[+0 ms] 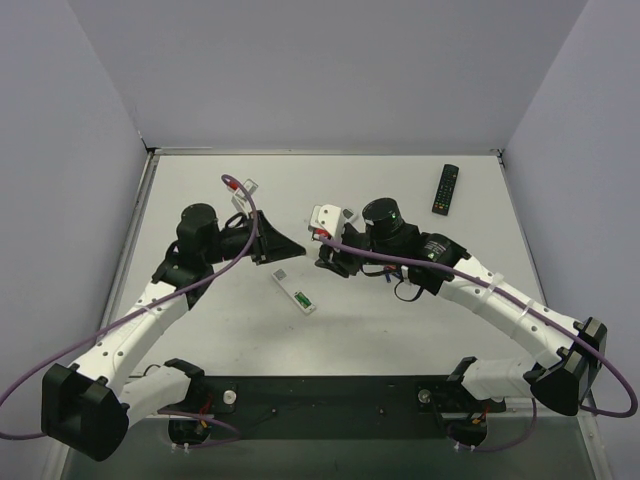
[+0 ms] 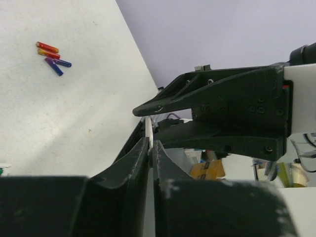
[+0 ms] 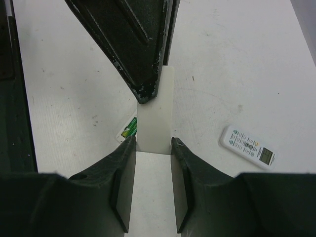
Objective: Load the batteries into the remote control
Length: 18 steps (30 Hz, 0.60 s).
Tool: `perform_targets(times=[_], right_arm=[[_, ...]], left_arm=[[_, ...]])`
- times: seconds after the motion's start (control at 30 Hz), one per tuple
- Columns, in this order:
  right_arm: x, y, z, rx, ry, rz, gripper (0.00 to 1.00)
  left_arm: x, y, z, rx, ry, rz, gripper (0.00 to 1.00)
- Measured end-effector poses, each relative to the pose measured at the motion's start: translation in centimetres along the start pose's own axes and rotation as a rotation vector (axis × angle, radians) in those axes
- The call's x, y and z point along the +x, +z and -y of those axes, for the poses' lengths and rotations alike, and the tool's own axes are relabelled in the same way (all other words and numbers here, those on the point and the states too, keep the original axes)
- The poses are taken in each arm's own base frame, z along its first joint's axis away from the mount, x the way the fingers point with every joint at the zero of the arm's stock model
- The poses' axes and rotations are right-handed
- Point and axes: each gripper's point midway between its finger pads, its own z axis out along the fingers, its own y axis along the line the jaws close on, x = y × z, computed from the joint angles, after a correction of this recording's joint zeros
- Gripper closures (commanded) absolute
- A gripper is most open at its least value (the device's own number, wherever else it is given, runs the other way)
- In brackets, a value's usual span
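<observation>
Operator: Remote control (image 1: pixel 290 286), where is it lying against the fingers?

Observer: It is lying flat near the middle of the surface (image 1: pixel 380 330), just on the near side of where the two arms are meeting, and neither arm is touching it. The batteries (image 1: pixel 301 297) are showing as a green patch in it.

Operator: And the fingers themselves?

Observer: The left fingers (image 2: pixel 131 165) are pinching one end of a thin white plate (image 3: pixel 155 118), holding it clear of the surface. The right fingers (image 3: pixel 124 177) are standing narrow, one along each long edge of its other end. They appear to be touching it, though the contact is hard to confirm.

Operator: What is getting lost?

Observer: In the right wrist view the white plate is covering most of the remote control, and the green patch is too small for counting cells.

Operator: Room?

Observer: Bare surface is lying all round the remote control. The black remote (image 1: pixel 446 188) is sitting well apart near the far right corner, the wider white remote (image 3: pixel 248 147) is lying off to one side, and the red and purple cells (image 2: pixel 53 57) are lying together, apart from the arms.
</observation>
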Motion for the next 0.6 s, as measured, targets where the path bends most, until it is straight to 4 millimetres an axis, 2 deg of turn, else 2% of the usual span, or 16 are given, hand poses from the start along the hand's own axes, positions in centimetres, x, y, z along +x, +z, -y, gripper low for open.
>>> perform_targets(times=[0.03, 0.1, 0.13, 0.23, 0.43, 0.53, 0.6], right_arm=[[0.0, 0.0, 0.0, 0.0, 0.0, 0.0, 0.96], [0.1, 0.0, 0.0, -0.002, 0.002, -0.005, 0.99], [0.2, 0.0, -0.1, -0.003, 0.004, -0.009, 0.99], [0.9, 0.0, -0.3, -0.009, 0.024, -0.034, 1.0], [3.2, 0.2, -0.6, 0.021, 0.132, -0.109, 1.0], [6.5, 0.4, -1.2, 0.054, 0.222, -0.194, 1.0], [8.9, 0.4, -2.0, 0.07, 0.276, -0.26, 1.0]], left_arm=[[0.0, 0.0, -0.1, -0.005, 0.003, 0.0, 0.59], [0.0, 0.0, -0.4, -0.022, 0.01, 0.001, 0.47], [-0.1, -0.1, -0.6, -0.036, 0.015, 0.004, 0.36], [-0.8, -0.2, -1.4, -0.1, 0.039, 0.026, 0.22], [-3.5, -1.2, -4.5, -0.314, 0.14, 0.139, 0.16], [-4.5, -1.6, -7.3, -0.431, 0.194, 0.173, 0.16], [-5.0, -1.3, -9.9, -0.514, 0.22, 0.168, 0.16]])
